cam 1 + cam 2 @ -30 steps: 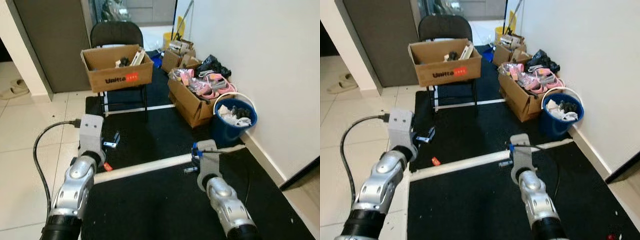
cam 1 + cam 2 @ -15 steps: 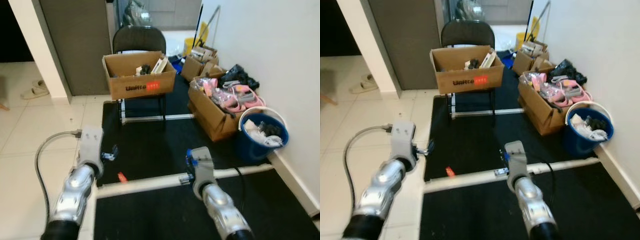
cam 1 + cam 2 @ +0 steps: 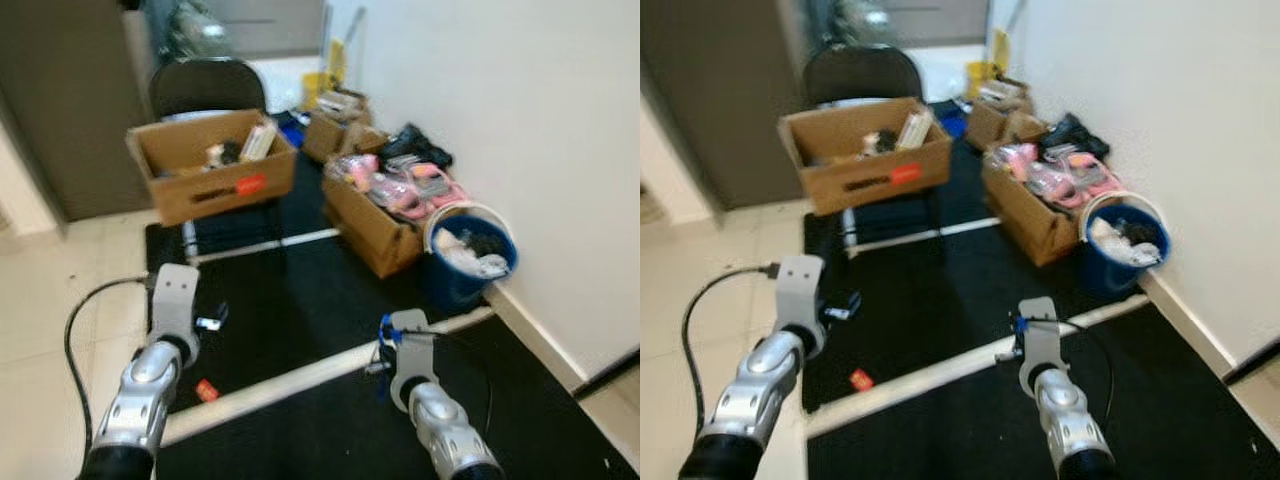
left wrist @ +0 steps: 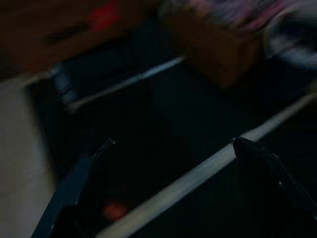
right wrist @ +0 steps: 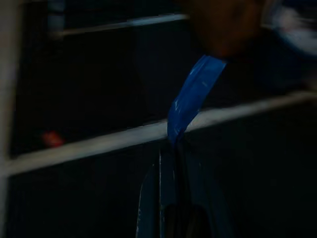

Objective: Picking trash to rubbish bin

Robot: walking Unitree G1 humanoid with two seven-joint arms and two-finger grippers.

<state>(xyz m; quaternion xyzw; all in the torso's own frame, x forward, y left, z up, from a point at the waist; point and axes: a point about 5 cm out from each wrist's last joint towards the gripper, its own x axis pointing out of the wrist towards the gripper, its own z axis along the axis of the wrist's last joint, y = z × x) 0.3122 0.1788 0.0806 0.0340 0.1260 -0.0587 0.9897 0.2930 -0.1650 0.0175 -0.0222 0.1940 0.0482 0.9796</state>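
Right gripper (image 5: 171, 148) pinches a blue wrapper (image 5: 193, 96) (left gripper (image 4: 171, 148) gapes empty) near blue bucket (image 3: 470, 250).

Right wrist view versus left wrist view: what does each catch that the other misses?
Right wrist alone: a blue strip pinched between the shut right end effector. Left wrist alone: the open left end effector, fingers spread, and the cardboard box with the red label. Both: the black mat, the white stripe and a small red scrap on the mat.
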